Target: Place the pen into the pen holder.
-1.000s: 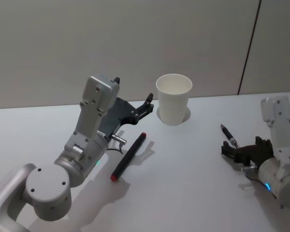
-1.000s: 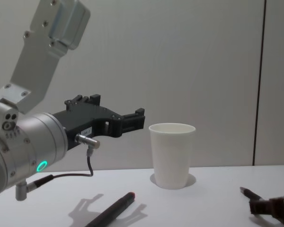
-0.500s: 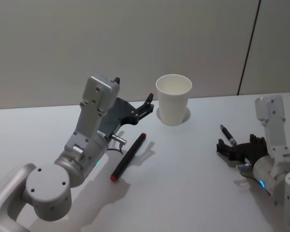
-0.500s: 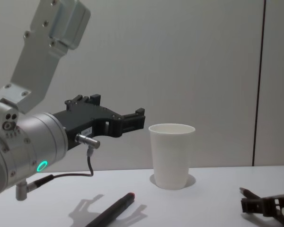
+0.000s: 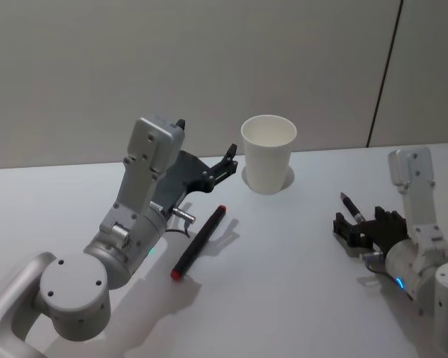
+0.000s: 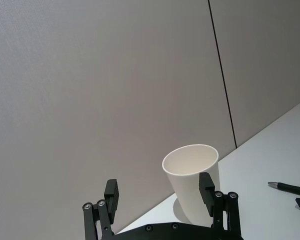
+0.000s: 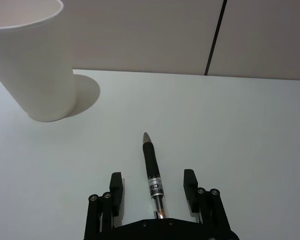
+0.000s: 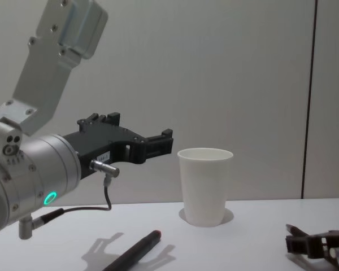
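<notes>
The pen holder, a white paper cup (image 5: 267, 153) (image 8: 204, 183) (image 7: 32, 60) (image 6: 192, 180), stands upright at the table's back middle. A black pen (image 5: 353, 209) (image 7: 152, 170) (image 6: 290, 188) lies flat on the table to its right. My right gripper (image 5: 356, 227) (image 7: 153, 179) (image 8: 305, 244) sits low at the table, open, with one finger on each side of the pen's rear half. A second pen, black with red ends (image 5: 199, 241) (image 8: 133, 254), lies left of centre. Above it hovers my left gripper (image 5: 228, 160) (image 6: 158, 187) (image 8: 161, 144), open and empty, pointing at the cup.
The white table (image 5: 284, 283) is bare between the two pens and in front of the cup. A grey wall (image 5: 209, 60) with a dark vertical seam rises just behind the cup.
My right gripper has slid left and forward along the table, so its fingers now flank the black pen. The left arm, the cup and both pens have stayed put.
</notes>
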`<state>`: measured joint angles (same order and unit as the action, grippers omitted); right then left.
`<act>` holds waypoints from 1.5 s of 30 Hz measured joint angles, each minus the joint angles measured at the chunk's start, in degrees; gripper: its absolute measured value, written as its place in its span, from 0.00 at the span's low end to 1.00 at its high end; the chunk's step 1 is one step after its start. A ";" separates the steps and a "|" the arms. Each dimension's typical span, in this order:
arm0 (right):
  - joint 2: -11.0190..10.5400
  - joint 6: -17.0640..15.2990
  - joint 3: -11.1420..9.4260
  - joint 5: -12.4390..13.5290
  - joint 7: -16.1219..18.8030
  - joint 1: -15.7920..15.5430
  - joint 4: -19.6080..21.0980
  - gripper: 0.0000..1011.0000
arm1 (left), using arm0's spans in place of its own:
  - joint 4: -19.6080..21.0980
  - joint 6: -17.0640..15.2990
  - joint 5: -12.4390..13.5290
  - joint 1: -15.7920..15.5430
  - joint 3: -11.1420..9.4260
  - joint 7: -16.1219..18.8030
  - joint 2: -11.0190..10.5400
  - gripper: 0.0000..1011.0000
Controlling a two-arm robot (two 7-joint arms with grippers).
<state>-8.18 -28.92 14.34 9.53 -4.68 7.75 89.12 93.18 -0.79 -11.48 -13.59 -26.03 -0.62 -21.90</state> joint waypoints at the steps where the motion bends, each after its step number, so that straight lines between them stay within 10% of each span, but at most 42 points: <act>1: 0.01 0.01 0.00 -0.01 0.02 0.01 -0.03 0.77 | 0.00 0.00 0.00 0.00 0.00 0.00 0.00 0.99; 45: 0.73 0.21 -1.02 1.94 -3.36 -0.20 -0.35 0.43 | 0.00 0.00 0.00 0.00 0.00 0.00 0.00 0.99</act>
<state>-7.45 -28.71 13.33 11.47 -8.04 7.54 88.78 93.18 -0.79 -11.48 -13.59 -26.02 -0.62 -21.89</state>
